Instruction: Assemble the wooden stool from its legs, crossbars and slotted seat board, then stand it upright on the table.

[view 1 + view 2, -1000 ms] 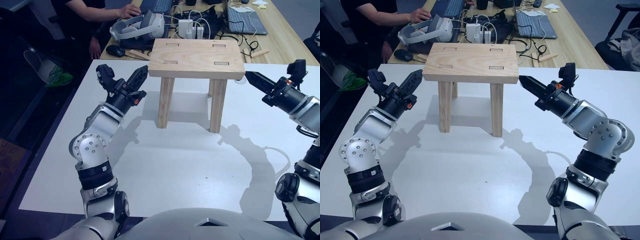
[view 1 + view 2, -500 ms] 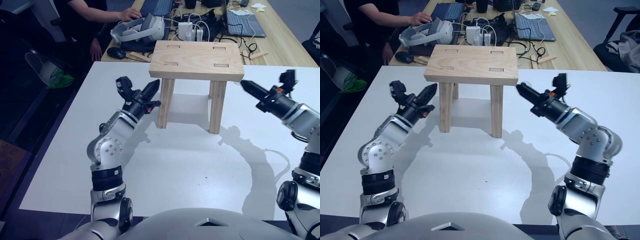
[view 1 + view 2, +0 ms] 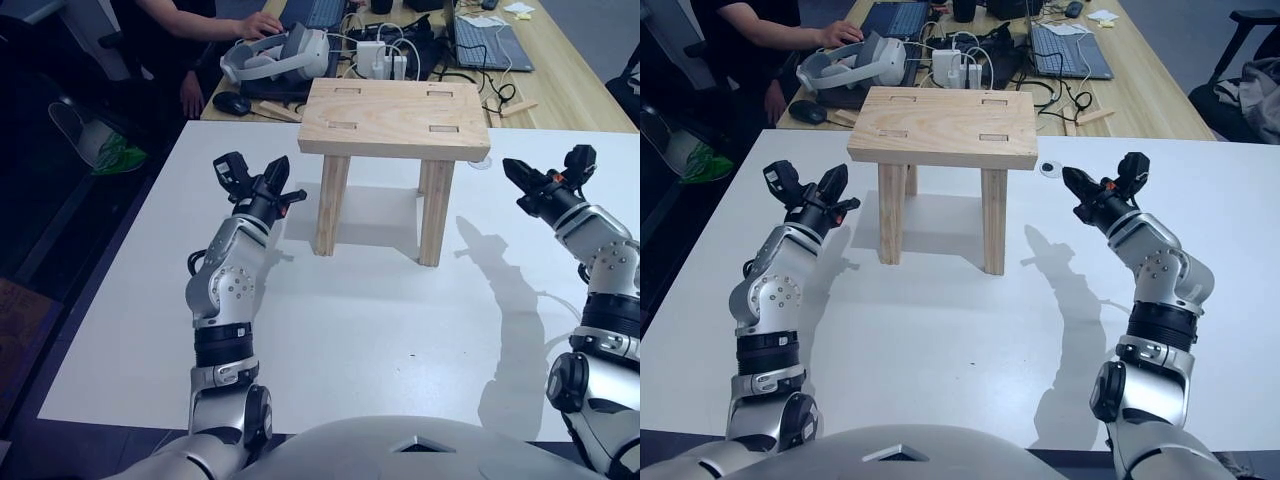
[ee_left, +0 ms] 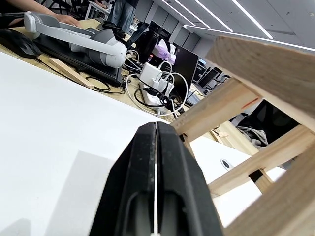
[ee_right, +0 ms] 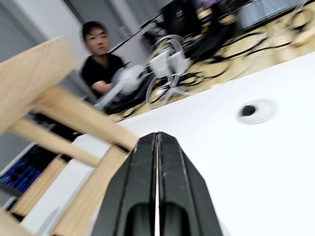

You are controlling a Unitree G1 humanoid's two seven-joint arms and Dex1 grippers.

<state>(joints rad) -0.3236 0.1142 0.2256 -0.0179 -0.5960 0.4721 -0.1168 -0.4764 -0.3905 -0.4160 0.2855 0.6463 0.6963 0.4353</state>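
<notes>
The stool point(image 3: 393, 120) is set upright, assembled, at the far middle of the table point(image 3: 350, 330). The left gripper point(image 3: 276, 178) and right gripper point(image 3: 515, 172) are pressed together, empty, flanking it. Any retreat is best made outward, away from the legs.

a white table point(image 3: 350, 335) carries the wooden stool point(image 3: 394, 118), upright on its four legs. a small round disc point(image 3: 1050, 168) lies just beside it.
</notes>
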